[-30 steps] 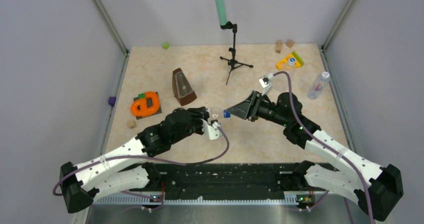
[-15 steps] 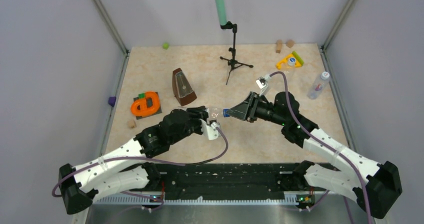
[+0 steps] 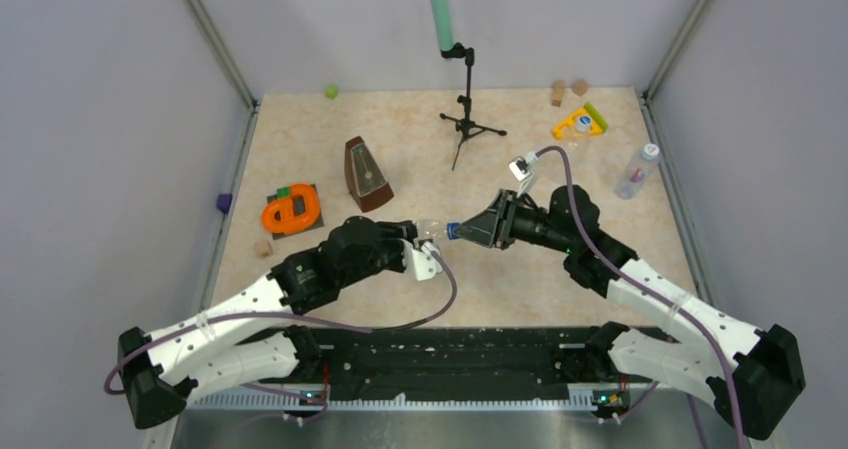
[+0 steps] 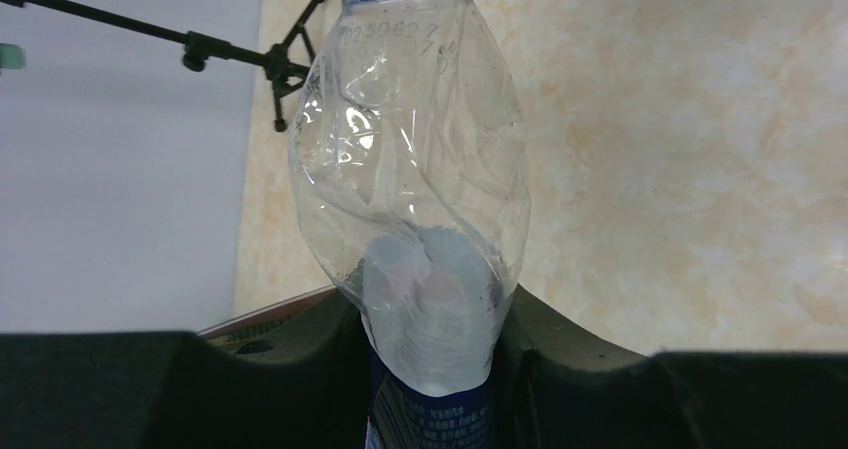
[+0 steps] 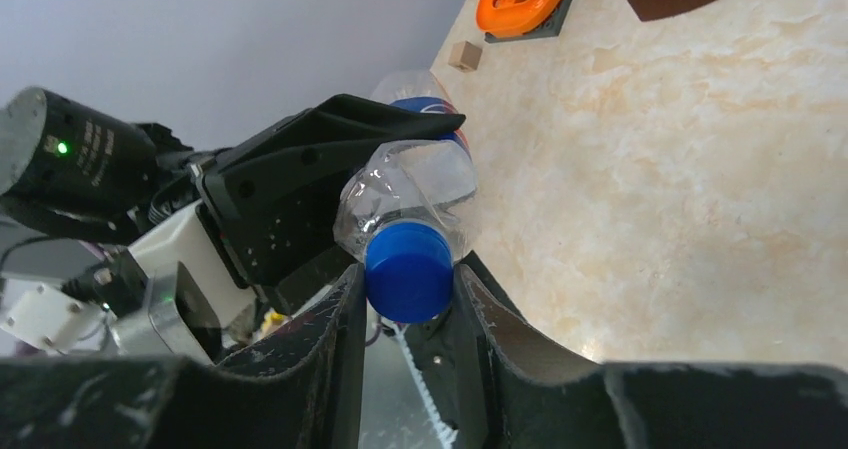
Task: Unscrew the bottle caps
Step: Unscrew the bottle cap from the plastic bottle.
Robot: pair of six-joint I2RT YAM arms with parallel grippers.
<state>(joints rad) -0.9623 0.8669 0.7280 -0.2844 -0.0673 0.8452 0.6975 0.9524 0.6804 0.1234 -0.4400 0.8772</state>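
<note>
- The labelled bottle [image 4: 410, 169] is held up off the table [image 3: 500, 289] by the left gripper [image 4: 430, 349]. That gripper is pinched tight on the bottle's body (the thin plastic is squashed in there), most likely so the bottle cannot spin.
- The bottle is kept on its side with its neck pointed at the other arm, so the blue cap [image 5: 408, 267] can be reached straight on.
- The right gripper [image 5: 407, 284] is closed on the blue cap, with one finger pressed on each side, likely so it can be twisted.
- The cap is not yet off and is still on the neck, in the air between the two arms.
- Another bottle [image 3: 634, 174] with a white cap [image 3: 650, 151] is left by the right wall.
- A second ago the right gripper was spread wider and already at the cap. It has since been closed around it. The left gripper's hold is unchanged.
</note>
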